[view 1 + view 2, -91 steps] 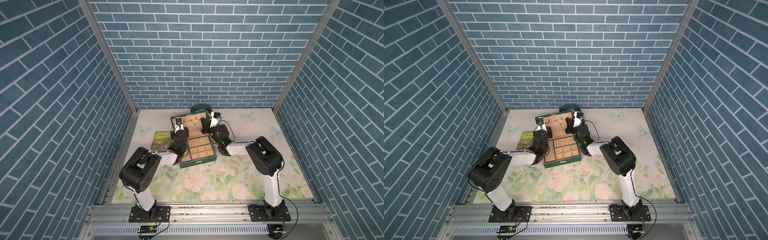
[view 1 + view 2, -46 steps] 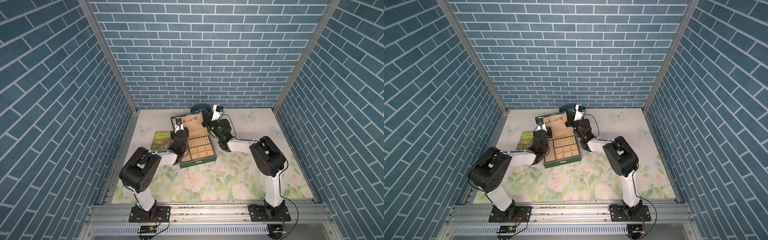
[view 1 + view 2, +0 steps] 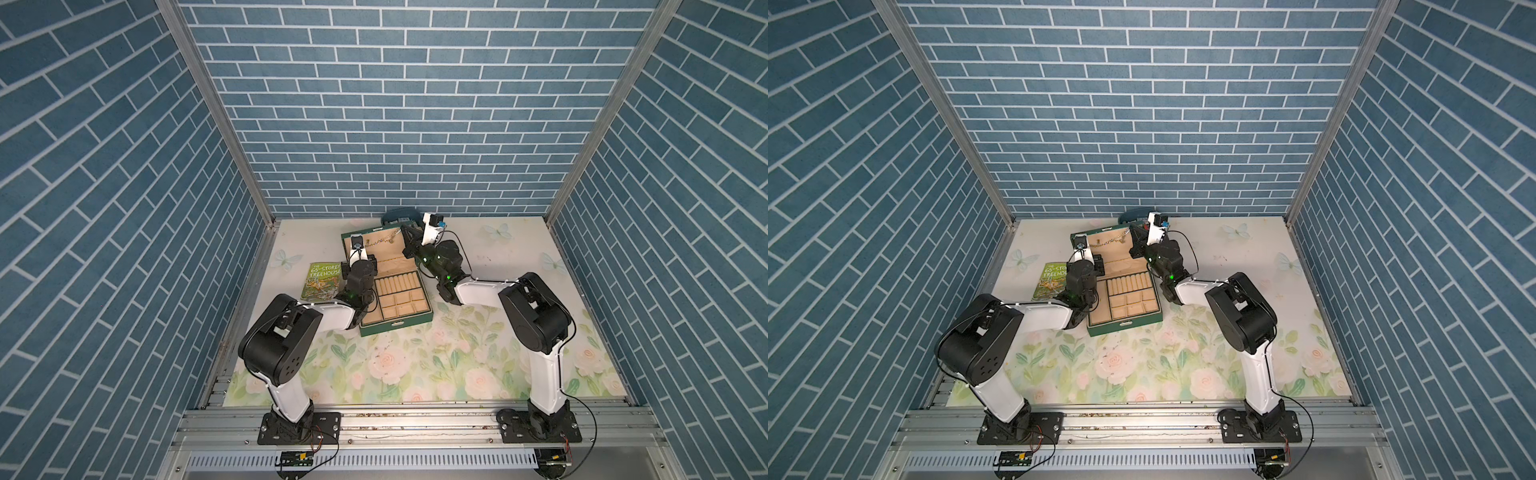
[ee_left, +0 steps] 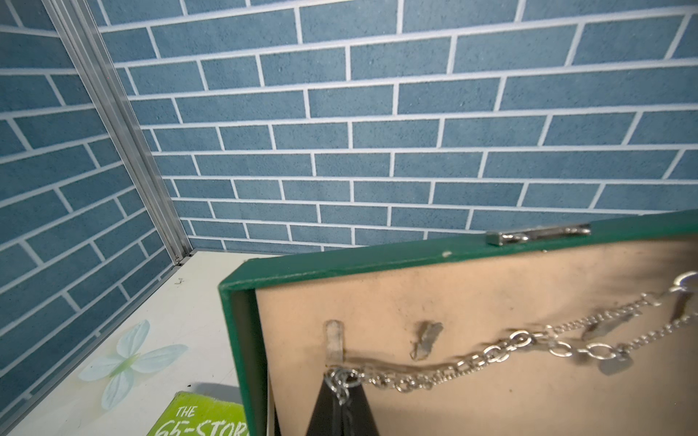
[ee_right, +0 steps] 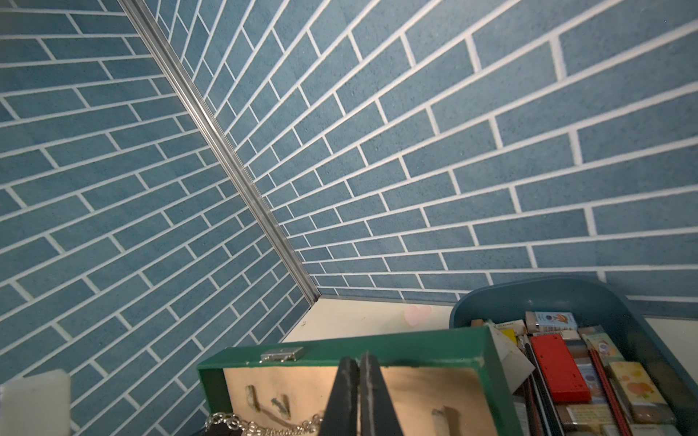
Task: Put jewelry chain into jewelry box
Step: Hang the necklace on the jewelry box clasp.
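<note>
— Gripping one chain end in the left claw, just under a hook of the open box?

— Yes, holding it strung across the lid, apparently pinching the far end in the clenched right claw. Risking snapping from overpulling, or dropping outside upon releasing.

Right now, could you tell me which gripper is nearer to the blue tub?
Right. The right gripper is at the box lid, close beside the tub; the left gripper is across the lid, pinching the chain.
</note>
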Available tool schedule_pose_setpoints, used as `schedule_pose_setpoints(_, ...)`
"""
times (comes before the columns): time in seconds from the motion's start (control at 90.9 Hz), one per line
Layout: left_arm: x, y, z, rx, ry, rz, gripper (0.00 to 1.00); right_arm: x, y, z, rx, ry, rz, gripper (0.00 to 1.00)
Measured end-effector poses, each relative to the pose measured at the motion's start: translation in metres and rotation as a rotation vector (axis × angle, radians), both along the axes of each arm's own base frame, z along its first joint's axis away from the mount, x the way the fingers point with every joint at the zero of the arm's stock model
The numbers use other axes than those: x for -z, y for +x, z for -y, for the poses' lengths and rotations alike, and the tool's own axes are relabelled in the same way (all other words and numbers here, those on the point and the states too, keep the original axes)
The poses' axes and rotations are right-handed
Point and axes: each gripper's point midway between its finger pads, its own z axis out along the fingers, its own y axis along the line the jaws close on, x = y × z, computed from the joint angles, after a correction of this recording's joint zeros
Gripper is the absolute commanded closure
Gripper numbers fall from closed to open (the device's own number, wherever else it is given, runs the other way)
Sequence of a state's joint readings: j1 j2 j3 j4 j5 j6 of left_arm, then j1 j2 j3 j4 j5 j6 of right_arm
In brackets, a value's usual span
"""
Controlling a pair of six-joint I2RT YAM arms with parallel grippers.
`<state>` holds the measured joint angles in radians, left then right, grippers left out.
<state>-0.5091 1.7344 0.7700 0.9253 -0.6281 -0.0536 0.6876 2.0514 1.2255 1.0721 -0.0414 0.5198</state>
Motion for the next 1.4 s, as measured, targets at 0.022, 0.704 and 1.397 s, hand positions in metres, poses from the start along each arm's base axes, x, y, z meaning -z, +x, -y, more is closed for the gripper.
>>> schedule_pose_setpoints(0.022,0.0,0.0,0.0,0.0,0.0,0.0,1.0,0.0,0.0,0.0,0.0,0.0,0.0,1.0)
schedule_pose_setpoints(0.704,0.0,0.0,-0.001,-0.004,0.002,-0.002,1.0,0.005,-0.003,-0.003,-0.008,-0.01,-0.017,1.0)
schedule_pose_setpoints(1.397,0.007,-0.001,-0.002,-0.008,0.017,-0.029,1.0,0.046,-0.017,-0.008,-0.031,-0.076,-0.103,1.0)
